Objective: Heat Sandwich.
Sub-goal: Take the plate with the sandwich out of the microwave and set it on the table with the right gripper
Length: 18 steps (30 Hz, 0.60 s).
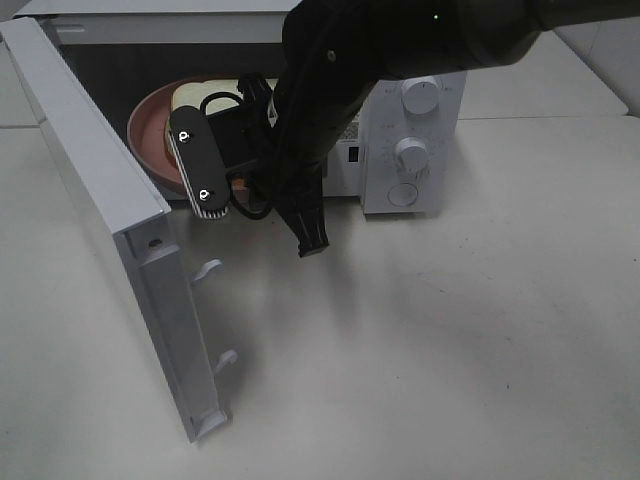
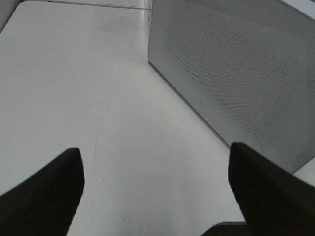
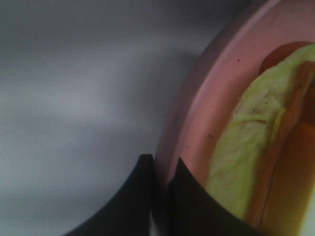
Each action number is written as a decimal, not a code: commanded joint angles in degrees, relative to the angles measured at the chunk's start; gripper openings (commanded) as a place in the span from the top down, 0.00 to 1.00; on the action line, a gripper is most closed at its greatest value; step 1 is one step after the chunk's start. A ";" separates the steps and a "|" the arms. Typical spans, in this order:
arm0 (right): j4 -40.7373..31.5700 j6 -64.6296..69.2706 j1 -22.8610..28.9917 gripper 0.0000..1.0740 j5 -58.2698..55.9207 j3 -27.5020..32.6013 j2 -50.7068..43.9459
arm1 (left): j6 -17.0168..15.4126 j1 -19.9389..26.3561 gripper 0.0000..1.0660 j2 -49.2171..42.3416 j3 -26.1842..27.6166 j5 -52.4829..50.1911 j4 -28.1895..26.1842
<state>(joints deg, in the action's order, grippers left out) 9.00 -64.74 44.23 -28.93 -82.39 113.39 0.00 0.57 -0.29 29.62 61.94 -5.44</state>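
Open microwave door [image 1: 110, 210] walls left, right arm [image 1: 330, 90] fills cavity mouth

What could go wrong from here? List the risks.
1. The right gripper pinches only the rim of the plate, so the plate might tip or slip, and the sandwich could slide off.
2. The right arm reaches through the microwave opening; pulling back carelessly could drag the plate out.
3. The open door stands wide; closing it too early would hit the arm.
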 commanded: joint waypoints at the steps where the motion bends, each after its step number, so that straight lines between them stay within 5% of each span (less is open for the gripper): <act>1: 1.09 -0.29 0.63 1.00 1.95 1.32 -2.23 | 0.00 0.06 0.29 -0.40 -0.17 -0.80 -0.29; 18: 2.58 0.97 2.18 1.00 2.06 11.17 -9.22 | 0.00 0.06 0.29 -0.40 -0.17 -0.80 -0.29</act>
<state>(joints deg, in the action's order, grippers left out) 10.60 -64.34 46.29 -28.53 -71.91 105.77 0.00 0.57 -0.29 29.62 61.94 -5.44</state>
